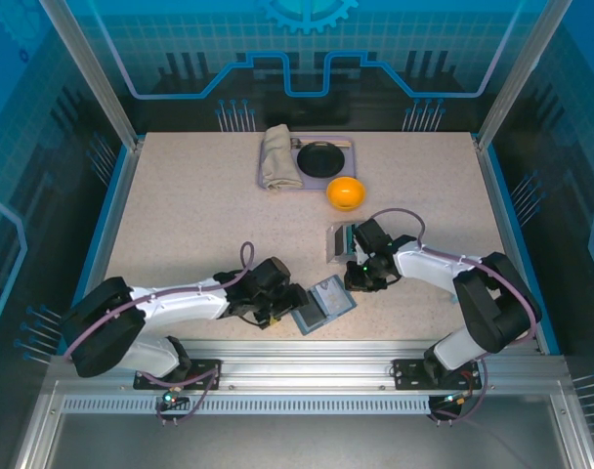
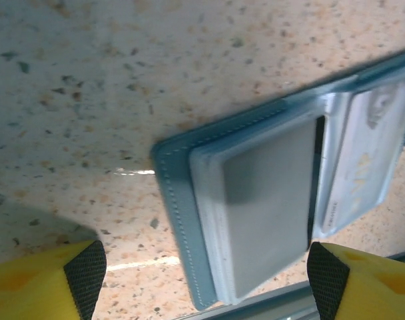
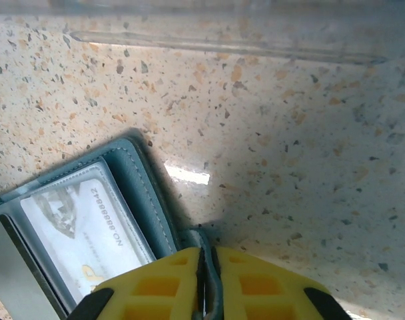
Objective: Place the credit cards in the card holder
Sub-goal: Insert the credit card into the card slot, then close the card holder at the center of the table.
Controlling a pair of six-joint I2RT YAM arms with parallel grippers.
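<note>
Inside card holder (image 3: 146,200), card (image 3: 89,233) "NO.88888842"

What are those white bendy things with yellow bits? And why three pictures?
They are two robot arms, a left arm and a right arm, bolted to a table. One picture looks down from above; the others come from a camera on each wrist, so the yellow bits are fingers. An open blue wallet lies there with a card inside. The right gripper pinches the wallet's edge; the left gripper is open near it. Farther back sit an orange bowl and a cloth.
</note>
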